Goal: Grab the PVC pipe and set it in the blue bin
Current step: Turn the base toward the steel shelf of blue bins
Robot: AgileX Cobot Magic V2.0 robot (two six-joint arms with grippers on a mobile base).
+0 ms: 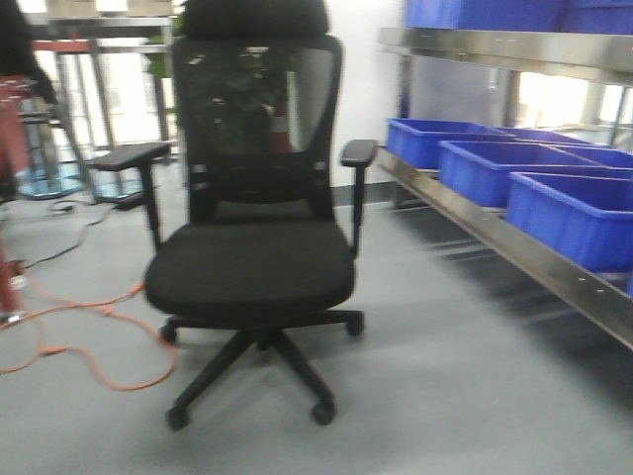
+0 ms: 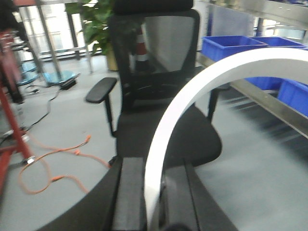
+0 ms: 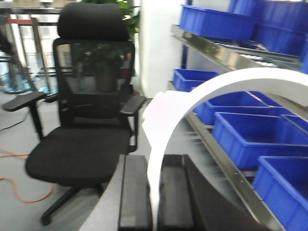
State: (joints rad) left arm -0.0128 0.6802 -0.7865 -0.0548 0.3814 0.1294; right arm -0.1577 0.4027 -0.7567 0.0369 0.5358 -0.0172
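An office chair [image 1: 252, 247] blocks the middle; floor [image 1: 445, 327] toward the blue bins [image 1: 569, 213] looks open, though blurred.

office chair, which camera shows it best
The exterior front-facing view: the office chair appears whole, backrest to casters, with nothing in front. The left wrist view shows backrest, armrest and seat behind a white arc; the right wrist view loses part of the base.
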